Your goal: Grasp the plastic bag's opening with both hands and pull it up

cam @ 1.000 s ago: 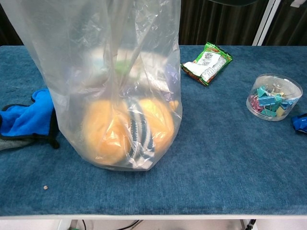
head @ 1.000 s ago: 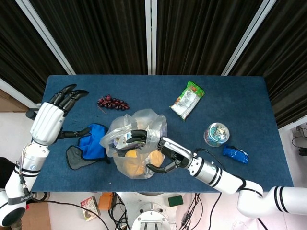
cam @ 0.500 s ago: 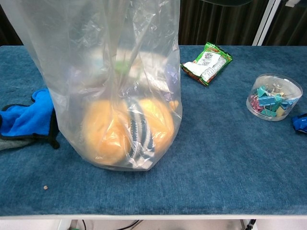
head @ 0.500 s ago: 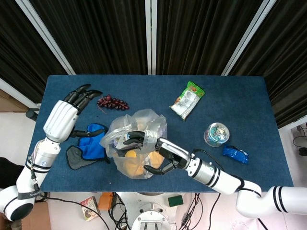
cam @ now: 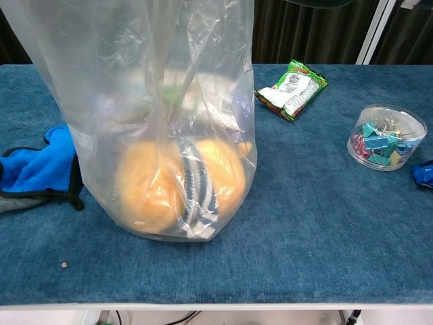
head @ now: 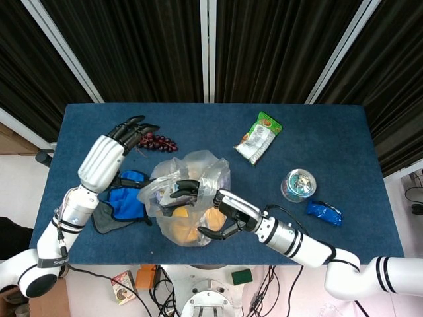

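Fingers of the right hand (head: pixel 213 212) curl into the near-right lip of the plastic bag (head: pixel 186 195), which stands near the middle of the blue table (head: pixel 330 145) with orange, rounded things in its bottom (I can't tell what they are). The left hand (head: pixel 114 152) hangs spread and empty to the bag's left, above the blue cloth (head: pixel 130 204) and near the grapes (head: pixel 157 140). To do this well, I'd judge the left should pinch the rim's far-left side, opposite the right, then both lift evenly so nothing tips out.
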You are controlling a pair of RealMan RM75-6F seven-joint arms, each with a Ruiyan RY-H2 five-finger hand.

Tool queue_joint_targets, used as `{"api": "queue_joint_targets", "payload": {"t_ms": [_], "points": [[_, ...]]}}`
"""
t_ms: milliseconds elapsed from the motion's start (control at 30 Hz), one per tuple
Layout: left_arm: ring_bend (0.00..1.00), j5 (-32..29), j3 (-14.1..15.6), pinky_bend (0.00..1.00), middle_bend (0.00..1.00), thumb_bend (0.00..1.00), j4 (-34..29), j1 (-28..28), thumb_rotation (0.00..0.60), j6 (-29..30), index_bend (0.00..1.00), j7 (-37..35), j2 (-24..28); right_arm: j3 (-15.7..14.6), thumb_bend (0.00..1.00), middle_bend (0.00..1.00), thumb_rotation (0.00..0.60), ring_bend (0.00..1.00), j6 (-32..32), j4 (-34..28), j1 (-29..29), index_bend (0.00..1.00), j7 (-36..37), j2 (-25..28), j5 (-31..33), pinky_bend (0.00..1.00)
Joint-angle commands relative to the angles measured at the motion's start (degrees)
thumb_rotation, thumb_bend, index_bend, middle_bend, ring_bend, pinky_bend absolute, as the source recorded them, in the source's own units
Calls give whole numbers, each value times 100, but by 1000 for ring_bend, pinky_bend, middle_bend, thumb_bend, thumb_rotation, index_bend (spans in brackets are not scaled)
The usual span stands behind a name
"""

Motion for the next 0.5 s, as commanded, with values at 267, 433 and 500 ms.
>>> {"api": "queue_joint_targets", "payload": {"t_ms": [267,433,500], "points": [[99,-312,-81,214,232,0,9,-353,455,-440,186,22,-37,27,412,138,600,0,-16,-23,-3,80,-35,4,3,26],[99,-500,-119,213,232,0,10,-464,444,-607,186,-99,-32,38,412,138,600,0,-31,-19,-6,80,-45,3,19,26],[99,-525,-124,213,232,0,8,-496,439,-664,186,-154,-16,45,413,138,600,0,-32,-14,-6,80,-48,1,24,26]]}}
